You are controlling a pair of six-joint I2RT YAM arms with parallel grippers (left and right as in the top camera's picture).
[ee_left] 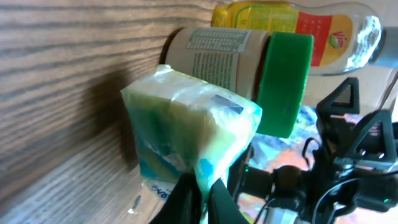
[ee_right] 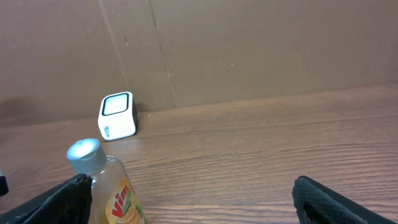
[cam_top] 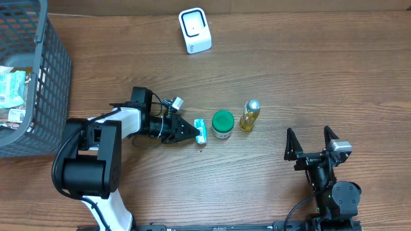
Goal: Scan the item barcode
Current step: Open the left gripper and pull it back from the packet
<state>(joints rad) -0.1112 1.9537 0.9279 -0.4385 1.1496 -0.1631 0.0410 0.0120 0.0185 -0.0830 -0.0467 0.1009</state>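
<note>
Overhead view: the left arm is stretched out low across the tabletop [cam_top: 289, 70], and the left pincer [cam_top: 194, 131] is clenched on the end of a small white-and-teal wrapped packet [cam_top: 201, 131]. That's the item to scan, sitting roughly mid-tabletop. The left wrist view shows the black fingertips [ee_left: 186, 199] squeezed together on the crinkly edge of the clear wrapper, so it's got hold of the packet by its seam. I can't tell if the packet is lifted or resting on the wood.

Just beside the packet on its right is a green-lidded jar [cam_top: 223, 124] with a printed label, and next to that is a yellow Vim bottle [cam_top: 250, 115] with a silver cap. All three sit in a short row.

The white barcode scanner [cam_top: 194, 31] is at the far side of the tabletop, well apart from the packet. A grey basket [cam_top: 48, 77] with some packaged stuff inside sits at the far left.

The right pincer [cam_top: 310, 142] is released, fingers spread wide with nothing between them, parked at the near right.
</note>
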